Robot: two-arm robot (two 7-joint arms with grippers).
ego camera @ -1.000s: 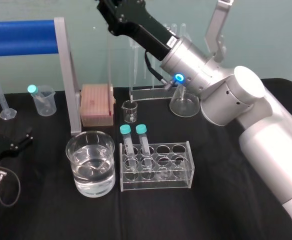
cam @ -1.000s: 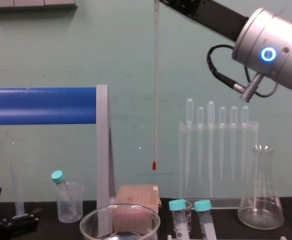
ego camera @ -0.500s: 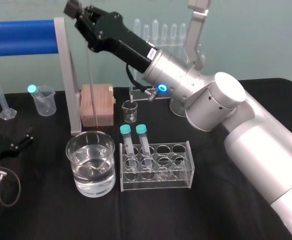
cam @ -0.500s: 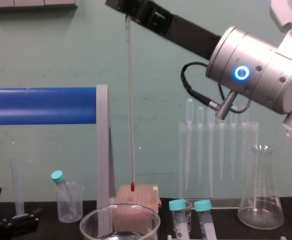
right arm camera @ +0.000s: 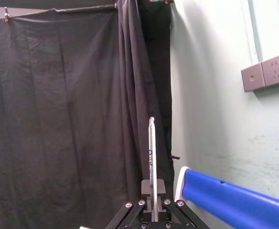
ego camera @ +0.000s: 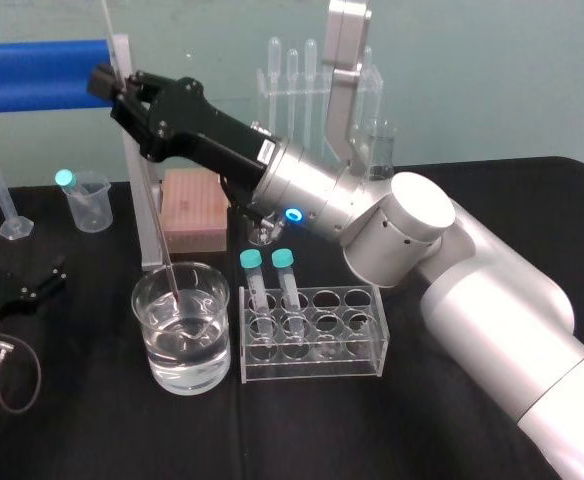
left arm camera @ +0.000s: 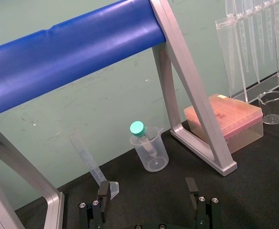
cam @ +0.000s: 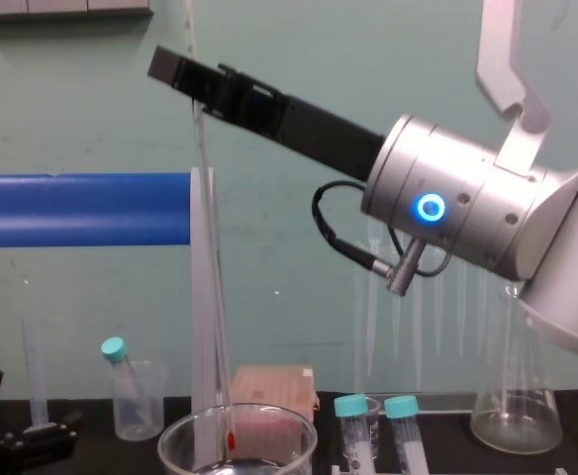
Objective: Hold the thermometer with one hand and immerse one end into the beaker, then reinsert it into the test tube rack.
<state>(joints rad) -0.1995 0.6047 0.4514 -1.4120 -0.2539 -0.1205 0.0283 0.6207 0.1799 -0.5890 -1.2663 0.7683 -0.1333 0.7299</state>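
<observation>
Clear thermometer (cam: pixel 214 277) with red tip, clear beaker (ego camera: pixel 144 332), black right gripper (cam: pixel 196 85), blue bar (ego camera: pixel 37 75).

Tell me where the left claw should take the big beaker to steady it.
Probably pinch the wall of the beaker at its left rim, coming from above with the open left claw, parked left of it: the rack crowds its right side, and the thermometer in the right claw slants in from behind.

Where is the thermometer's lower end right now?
In the head view, the thermometer slants down from the right gripper, its lower end inside the beaker, just left of the test tube rack.
</observation>
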